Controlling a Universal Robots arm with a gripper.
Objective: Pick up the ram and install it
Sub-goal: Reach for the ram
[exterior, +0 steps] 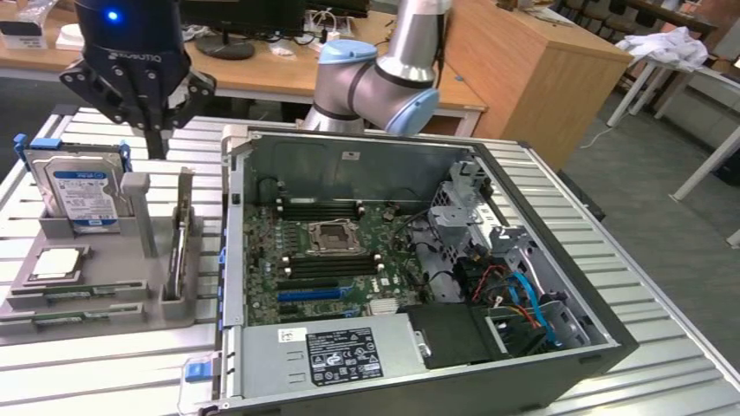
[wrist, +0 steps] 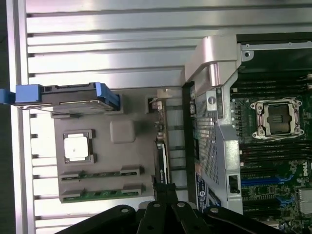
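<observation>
Two green ram sticks (wrist: 100, 174) stand on their long edges in slots of the grey holder tray (wrist: 122, 131), at the exterior view's lower left (exterior: 69, 296). My black gripper (exterior: 155, 137) hangs above the tray's back edge, just right of the standing hard drive (exterior: 79, 186). Its fingers are shut together with nothing between them. In the wrist view the gripper (wrist: 165, 191) sits over a dark card standing on edge (wrist: 161, 161) at the tray's side nearest the case. The rams are apart from the gripper, untouched.
The open computer case (exterior: 237, 139) lies to the exterior view's right of the tray, with motherboard, CPU socket (exterior: 329, 232) and black and blue memory slots (exterior: 312, 293). A loose processor (exterior: 55, 264) rests in the tray. The ribbed metal table (exterior: 104, 364) carries everything.
</observation>
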